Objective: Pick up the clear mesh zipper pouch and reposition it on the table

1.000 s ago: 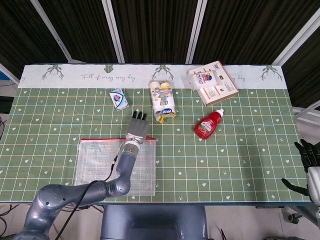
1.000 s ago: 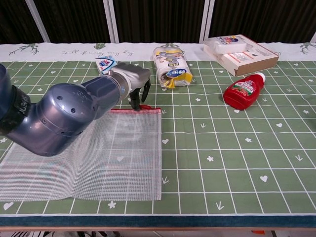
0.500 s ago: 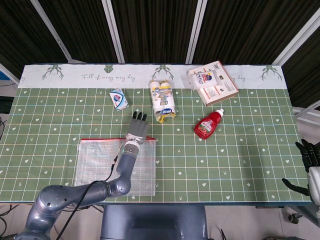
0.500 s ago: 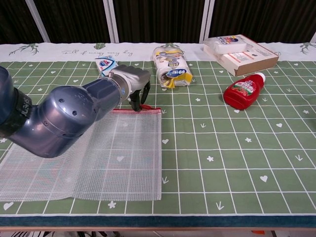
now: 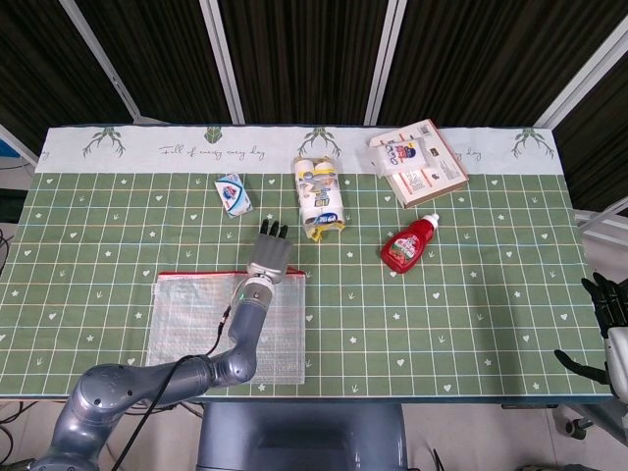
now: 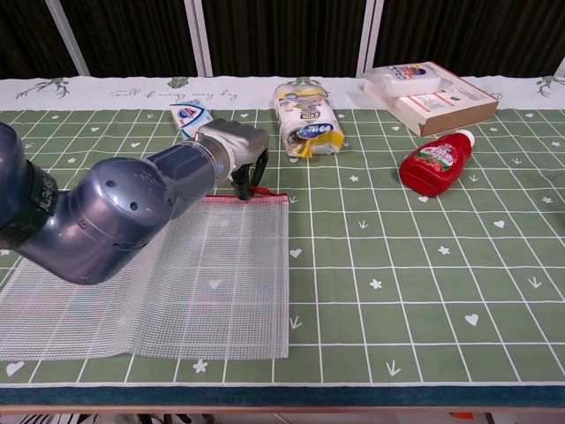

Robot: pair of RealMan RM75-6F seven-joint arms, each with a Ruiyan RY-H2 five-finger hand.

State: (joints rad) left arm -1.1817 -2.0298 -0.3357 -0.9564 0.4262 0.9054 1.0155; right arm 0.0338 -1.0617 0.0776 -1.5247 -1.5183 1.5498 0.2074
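The clear mesh zipper pouch [image 6: 168,278] lies flat at the worktop's [image 6: 424,265] lower left, its red zipper edge under the left robot hand [image 6: 240,152], whose fingers curl downward; whether they pinch it is unclear.

Table [image 5: 471,294] wearing a green grid cloth. Lying on it: clear mesh zipper pouch [image 5: 196,324] flat at near left; small blue-white packet [image 5: 233,192]; yellow-white roll pack [image 5: 319,196]; red bottle [image 5: 408,243] on its side; box [image 5: 420,162] sitting far right.
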